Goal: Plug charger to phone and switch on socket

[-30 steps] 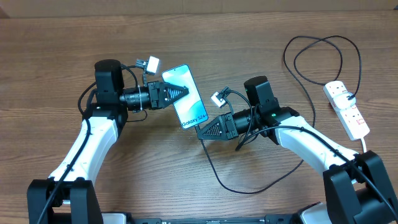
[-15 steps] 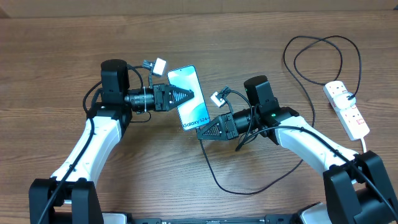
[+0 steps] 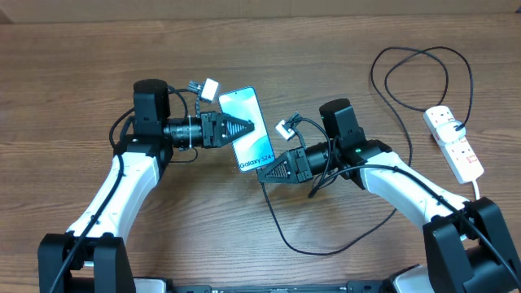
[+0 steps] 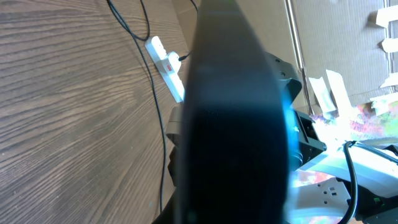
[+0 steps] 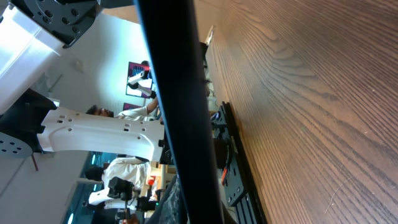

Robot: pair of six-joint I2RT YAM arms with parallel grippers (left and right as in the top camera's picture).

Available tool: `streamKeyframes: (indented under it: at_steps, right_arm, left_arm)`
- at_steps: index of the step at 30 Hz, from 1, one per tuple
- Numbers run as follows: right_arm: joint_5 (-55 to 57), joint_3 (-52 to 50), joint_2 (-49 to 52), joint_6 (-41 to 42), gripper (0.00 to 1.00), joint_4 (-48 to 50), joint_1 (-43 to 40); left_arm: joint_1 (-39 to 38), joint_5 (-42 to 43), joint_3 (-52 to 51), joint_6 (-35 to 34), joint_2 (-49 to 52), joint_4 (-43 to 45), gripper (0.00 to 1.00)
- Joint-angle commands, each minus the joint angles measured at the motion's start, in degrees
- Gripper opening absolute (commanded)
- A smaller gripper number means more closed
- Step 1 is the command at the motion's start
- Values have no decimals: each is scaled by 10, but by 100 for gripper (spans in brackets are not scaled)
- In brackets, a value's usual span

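The phone (image 3: 259, 143), its blue-teal screen up, is held slanted above the table's middle. My left gripper (image 3: 245, 126) is shut on its left side, and in the left wrist view the phone (image 4: 236, 124) is a dark blur down the middle of the frame. My right gripper (image 3: 262, 173) is shut on the end of the charger, right at the phone's bottom edge. The connector tip itself is hidden. The charger's black cable (image 3: 308, 249) loops toward the front, then runs up to the white socket (image 3: 453, 144) at the far right.
More loops of the black cable (image 3: 417, 72) lie at the back right beside the socket (image 4: 166, 62). A dark blurred bar (image 5: 180, 112) crosses the right wrist view beside bare wood. Both white arms reach in from the table's front edge.
The left gripper and the phone have shifted a little to the right, toward the right gripper, and have barely moved for the last half second. The right arm has not moved.
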Motion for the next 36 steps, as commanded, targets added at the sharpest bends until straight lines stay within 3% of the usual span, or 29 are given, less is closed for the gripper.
streamKeyframes:
  at_steps: [1, 20, 29, 36]
  right_arm:
    - [50, 23, -10, 5, 4, 22, -17]
    - [50, 23, -10, 5, 4, 7, -18]
    - [50, 22, -10, 4, 27, -39, -18]
    - [50, 22, -10, -1, 54, -74, -18]
  left_arm:
    - [-38, 88, -12, -3, -2, -17, 4]
    - [-37, 44, -12, -22, -2, -24, 4]
    - [-24, 0, -12, -70, -2, 37, 4]
    - [30, 13, -12, -82, -2, 67, 4]
